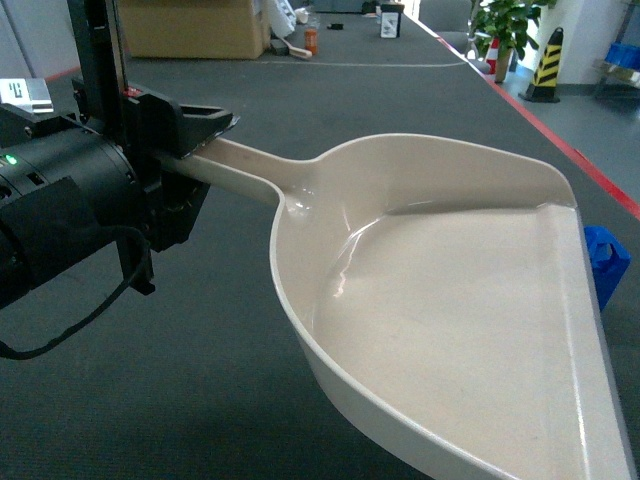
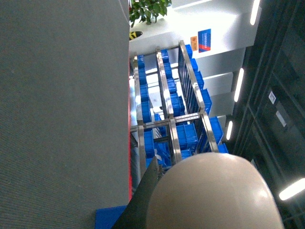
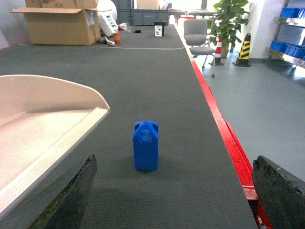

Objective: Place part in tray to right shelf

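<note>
Right wrist, part (image 3: pixel 146 145) upright, ahead between fingers (image 3: pixel 71 195)

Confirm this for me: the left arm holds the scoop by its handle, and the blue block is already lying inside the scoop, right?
Not quite. The scoop is empty; the blue block stands upright on the dark mat beside it, as the right wrist view shows. The left gripper does hold the handle.
</note>
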### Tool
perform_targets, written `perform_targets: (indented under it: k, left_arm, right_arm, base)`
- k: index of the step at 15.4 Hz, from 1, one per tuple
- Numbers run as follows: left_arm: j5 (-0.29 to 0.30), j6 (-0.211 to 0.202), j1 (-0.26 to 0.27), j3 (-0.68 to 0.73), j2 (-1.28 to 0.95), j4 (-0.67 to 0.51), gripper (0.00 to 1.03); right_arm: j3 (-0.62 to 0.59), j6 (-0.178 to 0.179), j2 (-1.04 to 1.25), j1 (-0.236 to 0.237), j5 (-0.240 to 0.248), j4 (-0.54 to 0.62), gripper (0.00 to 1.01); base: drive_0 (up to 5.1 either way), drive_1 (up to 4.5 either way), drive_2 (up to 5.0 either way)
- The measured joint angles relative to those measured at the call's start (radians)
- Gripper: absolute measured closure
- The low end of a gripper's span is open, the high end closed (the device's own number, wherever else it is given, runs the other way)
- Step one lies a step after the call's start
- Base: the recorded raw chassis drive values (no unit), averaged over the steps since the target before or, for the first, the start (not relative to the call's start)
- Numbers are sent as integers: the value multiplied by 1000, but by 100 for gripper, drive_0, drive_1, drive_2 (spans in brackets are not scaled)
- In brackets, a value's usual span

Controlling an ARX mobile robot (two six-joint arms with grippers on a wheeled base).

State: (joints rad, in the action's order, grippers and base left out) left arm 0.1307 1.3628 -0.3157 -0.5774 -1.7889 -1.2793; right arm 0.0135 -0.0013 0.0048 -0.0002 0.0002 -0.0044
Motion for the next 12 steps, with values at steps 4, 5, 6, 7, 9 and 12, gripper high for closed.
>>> perform_targets:
  k: [4,5,6,7,9,12]
  left_arm:
    - [-8,-1,-50,0,10,-2,88]
    - [-11,-2,-47,0,10,-1,88]
    - [-14,-2,-45,0,10,-2,89]
    - [-19,-3,-40,0,10,-2,89]
    - [-18,-5,-43,0,11,0,90]
    - [-16,-5,-43,0,12,0,90]
  right_arm:
    - [0,0,0,0,0,0,3]
    - [0,0,0,0,0,0,3]
    - [34,2,38,29,95,-118,3]
    - [75,-18,198,-19,168,-151,3]
    - [96,-92,465,-272,3,47,3]
    - [264,-196,977,-373,-280,308,3]
  base:
    - [0,0,0]
    - [0,0,0]
    - [0,0,0]
    - [0,0,0]
    - [0,0,0]
    - [0,0,0]
